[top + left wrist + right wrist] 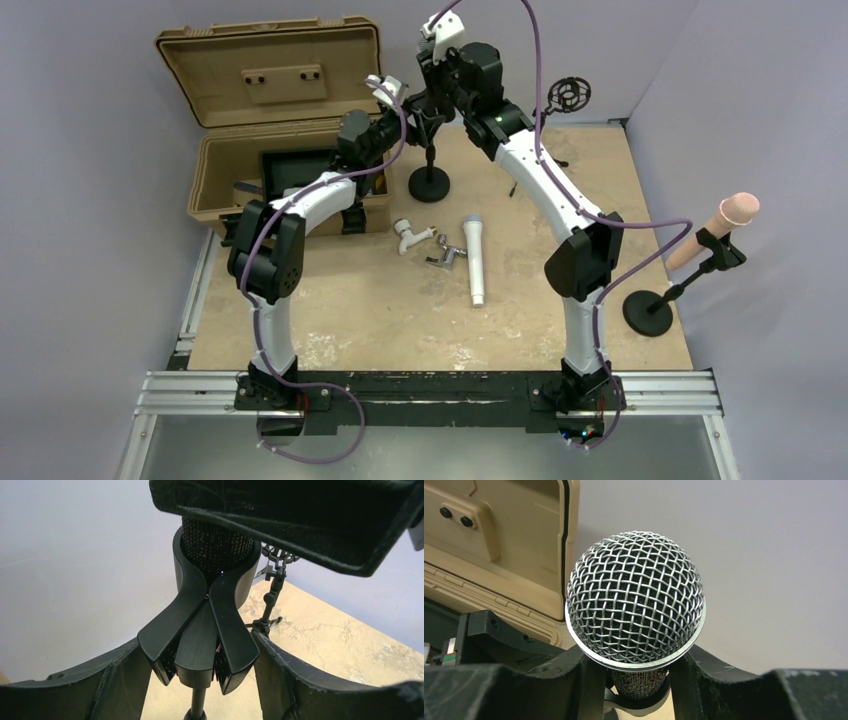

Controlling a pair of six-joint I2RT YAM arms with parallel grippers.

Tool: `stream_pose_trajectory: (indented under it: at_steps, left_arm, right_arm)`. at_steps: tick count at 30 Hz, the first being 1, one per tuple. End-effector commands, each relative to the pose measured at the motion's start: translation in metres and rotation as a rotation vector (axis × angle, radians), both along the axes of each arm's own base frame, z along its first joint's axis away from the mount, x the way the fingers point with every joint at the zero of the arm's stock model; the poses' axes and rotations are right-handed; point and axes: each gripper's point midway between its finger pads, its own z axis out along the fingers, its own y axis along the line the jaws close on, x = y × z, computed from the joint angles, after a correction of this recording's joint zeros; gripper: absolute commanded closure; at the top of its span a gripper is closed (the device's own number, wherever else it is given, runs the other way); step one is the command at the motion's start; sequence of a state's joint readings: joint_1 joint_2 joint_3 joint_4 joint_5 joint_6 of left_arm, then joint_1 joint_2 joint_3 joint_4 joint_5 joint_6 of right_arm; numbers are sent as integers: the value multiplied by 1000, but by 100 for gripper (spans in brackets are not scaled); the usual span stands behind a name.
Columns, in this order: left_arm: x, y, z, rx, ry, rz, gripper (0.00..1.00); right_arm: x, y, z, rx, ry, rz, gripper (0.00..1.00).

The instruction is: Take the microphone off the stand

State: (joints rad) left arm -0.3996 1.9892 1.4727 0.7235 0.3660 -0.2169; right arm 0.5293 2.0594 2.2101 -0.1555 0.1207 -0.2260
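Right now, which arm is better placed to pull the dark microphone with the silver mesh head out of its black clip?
The right arm, I think. The right gripper is shut on the microphone just below its mesh head. The left gripper stands open around the black clip and holds nothing.

Stand (430, 184) sits back-centre on table (330, 330), w/ mic (635, 602) up top in its clip (200, 630). Case (262, 120), lid up, is just L of stand, at table's back-L corner. Fitting (411, 236) lies in front of stand; bracket (446, 256) is further front, a bit R. Loose mic (476, 258) lies front-R of stand, touching bracket. Shock mount (569, 95) is behind & R of stand, nr wall. 2nd stand (647, 312) is far R & front of stand, at table's R edge.
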Motion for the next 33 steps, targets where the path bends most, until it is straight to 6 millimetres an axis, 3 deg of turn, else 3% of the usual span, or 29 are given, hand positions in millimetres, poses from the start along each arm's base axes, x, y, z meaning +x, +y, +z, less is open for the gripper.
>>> stream_pose_trajectory:
  at_steps: [1, 5, 10, 16, 27, 30, 33]
  left_arm:
    - [-7, 3, 50, -51, -86, 4, 29]
    - [-5, 2, 58, -62, -97, 8, 22]
    - [-3, 1, 69, -64, -113, 12, 22]
    - [0, -5, 60, -48, -91, -7, 32]
    - [5, -5, 43, -10, -64, 2, 25]
    - [7, -6, 39, 5, -53, 3, 29]
    - [10, -5, 33, 22, -36, 11, 44]
  right_arm:
    - [-18, -13, 96, 122, -229, -16, 100]
    - [-18, -12, 95, 123, -228, -10, 100]
    - [-18, -10, 88, 114, -205, -2, 100]
    - [-19, -9, 91, 121, -207, 5, 100]
    - [-18, -8, 91, 122, -204, 10, 100]
    - [-18, -8, 90, 123, -203, 11, 100]
    - [-18, -7, 89, 123, -200, 14, 100]
